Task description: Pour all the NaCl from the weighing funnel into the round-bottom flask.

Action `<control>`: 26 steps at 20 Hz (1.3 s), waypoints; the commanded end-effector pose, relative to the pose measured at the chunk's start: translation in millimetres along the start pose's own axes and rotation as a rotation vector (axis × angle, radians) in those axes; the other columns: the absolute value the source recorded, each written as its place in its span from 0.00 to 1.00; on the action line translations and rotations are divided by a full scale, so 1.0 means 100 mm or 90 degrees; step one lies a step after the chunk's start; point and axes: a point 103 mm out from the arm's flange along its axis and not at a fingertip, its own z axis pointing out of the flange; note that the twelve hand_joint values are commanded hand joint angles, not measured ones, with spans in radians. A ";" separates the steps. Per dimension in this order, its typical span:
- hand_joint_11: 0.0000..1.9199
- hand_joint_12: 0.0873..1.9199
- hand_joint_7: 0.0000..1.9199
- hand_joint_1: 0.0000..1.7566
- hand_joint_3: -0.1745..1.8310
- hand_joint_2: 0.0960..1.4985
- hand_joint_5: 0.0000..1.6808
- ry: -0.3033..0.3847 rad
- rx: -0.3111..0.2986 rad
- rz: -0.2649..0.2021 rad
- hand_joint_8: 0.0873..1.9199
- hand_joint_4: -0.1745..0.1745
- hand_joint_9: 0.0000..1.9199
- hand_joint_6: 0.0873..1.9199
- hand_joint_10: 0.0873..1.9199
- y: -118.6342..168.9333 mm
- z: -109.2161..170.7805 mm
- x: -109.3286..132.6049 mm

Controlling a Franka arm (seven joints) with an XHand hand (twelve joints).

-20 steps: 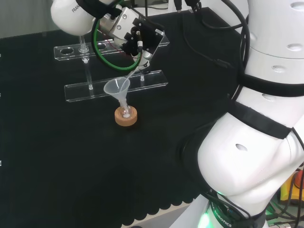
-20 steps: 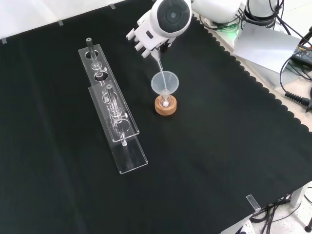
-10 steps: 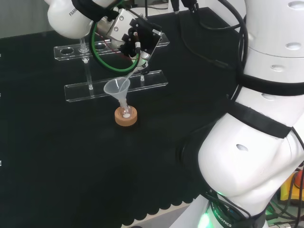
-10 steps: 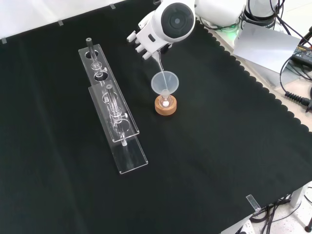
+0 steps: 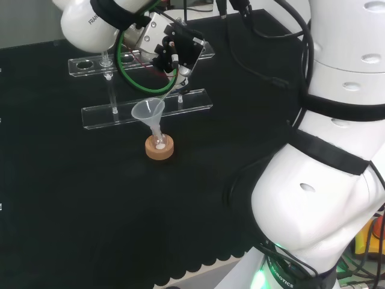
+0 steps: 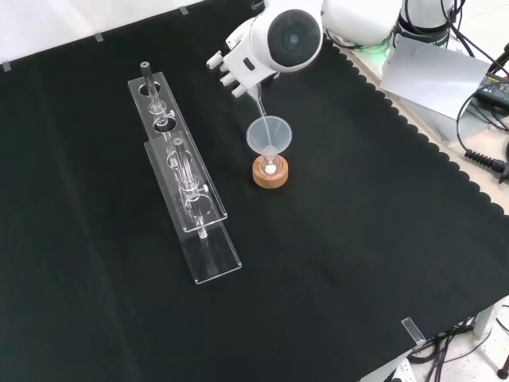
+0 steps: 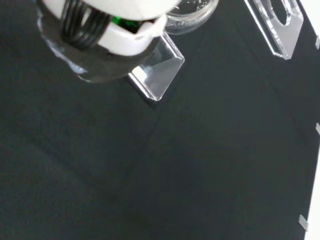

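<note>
The hand hangs over the far side of the cloth, shut on the weighing funnel, a thin clear piece tilted steeply downward. Its lower tip reaches into the mouth of a translucent plastic funnel. That funnel stands in the neck of a small round-bottom flask on a cork ring. A little white powder lies in the flask's bottom. In the front view the hand is above the plastic funnel, with the weighing funnel slanting between them over the cork ring.
Two long clear acrylic racks stand left of the flask in the front view, with a few glass tubes in them. In the head view the racks lie just behind the flask. The cloth's scalloped edge runs along the right.
The arm's wrist link has shifted slightly, and the hand with the weighing funnel has held its height. The funnel's tip stays over the plastic funnel. Flask and racks have not moved.
</note>
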 end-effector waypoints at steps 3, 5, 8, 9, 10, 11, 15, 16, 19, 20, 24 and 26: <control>0.43 0.52 0.48 0.62 0.44 0.43 0.68 -0.039 0.010 0.019 0.31 1.00 0.61 0.46 0.17 -0.04 -0.15 0.12; 0.43 0.52 0.48 0.62 0.44 0.43 0.67 -0.043 0.005 0.014 0.31 1.00 0.61 0.46 0.17 -0.04 -0.18 0.14; 0.43 0.52 0.48 0.62 0.44 0.43 0.67 -0.040 -0.001 0.005 0.31 1.00 0.61 0.46 0.17 -0.04 -0.20 0.15; 0.43 0.52 0.48 0.62 0.44 0.43 0.67 -0.042 -0.002 0.004 0.31 1.00 0.61 0.46 0.17 -0.04 -0.20 0.15; 0.43 0.52 0.48 0.62 0.44 0.43 0.67 -0.042 -0.004 0.004 0.31 1.00 0.61 0.46 0.17 -0.04 -0.20 0.14; 0.43 0.52 0.48 0.62 0.44 0.43 0.67 -0.042 -0.005 0.004 0.31 1.00 0.61 0.46 0.17 -0.04 -0.19 0.14; 0.43 0.52 0.48 0.62 0.44 0.43 0.67 -0.052 -0.007 0.007 0.31 1.00 0.61 0.46 0.17 -0.05 -0.18 0.12; 0.43 0.52 0.48 0.62 0.44 0.43 0.67 -0.054 -0.008 0.007 0.31 1.00 0.61 0.46 0.17 -0.05 -0.19 0.12; 0.43 0.52 0.48 0.62 0.44 0.43 0.67 -0.050 -0.015 0.004 0.31 1.00 0.61 0.46 0.17 -0.05 -0.18 0.12; 0.43 0.52 0.48 0.62 0.44 0.43 0.67 -0.050 -0.008 0.011 0.31 1.00 0.61 0.46 0.17 -0.06 -0.18 0.12; 0.43 0.52 0.48 0.62 0.44 0.43 0.67 -0.063 0.004 0.034 0.31 1.00 0.61 0.46 0.17 -0.07 -0.18 0.12; 0.43 0.52 0.48 0.62 0.44 0.43 0.67 -0.064 0.001 0.030 0.31 1.00 0.61 0.46 0.17 -0.07 -0.21 0.14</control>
